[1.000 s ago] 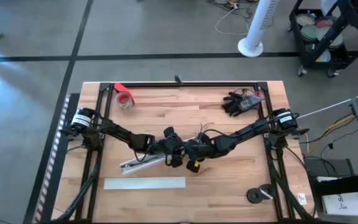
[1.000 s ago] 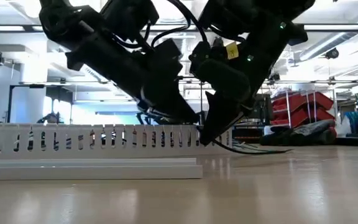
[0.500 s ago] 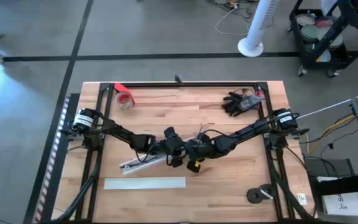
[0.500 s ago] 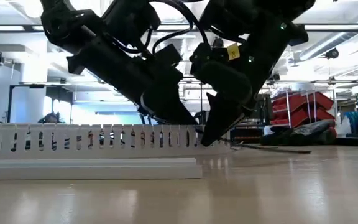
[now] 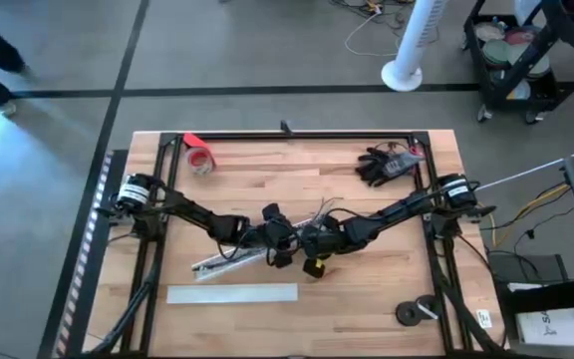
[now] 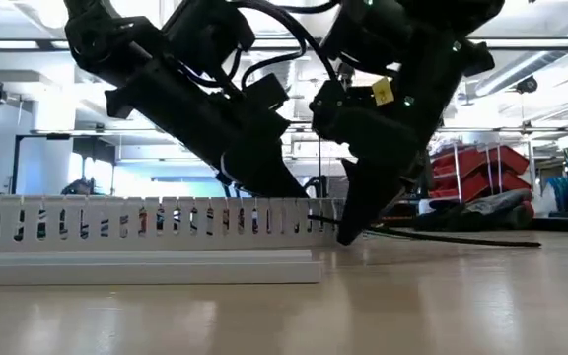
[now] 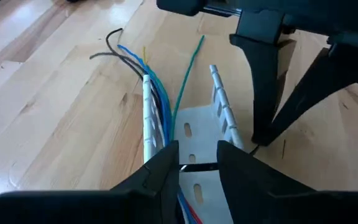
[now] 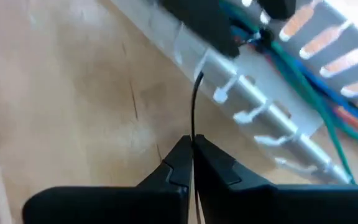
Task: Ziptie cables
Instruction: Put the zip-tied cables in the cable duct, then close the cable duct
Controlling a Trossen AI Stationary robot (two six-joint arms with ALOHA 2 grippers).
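Shifted slightly away from the slotted white plastic cable duct (image 6: 146,219) since a second ago, the right end effector (image 8: 192,151) is pinched shut on a thin black zip tie strand (image 8: 194,102) that runs to the duct wall. The left end effector (image 7: 197,163) hovers over the duct's end, its fingers slightly parted around a dark strand. Thin blue, green and dark grey cables (image 7: 157,93) lie in the duct and fan out onto the wooden surface (image 5: 367,289).

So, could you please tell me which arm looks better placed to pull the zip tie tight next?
Probably the right. The right gripper is shut on the thin black zip tie leading to the slotted white cable duct, while the left gripper sits open over the duct and cables.
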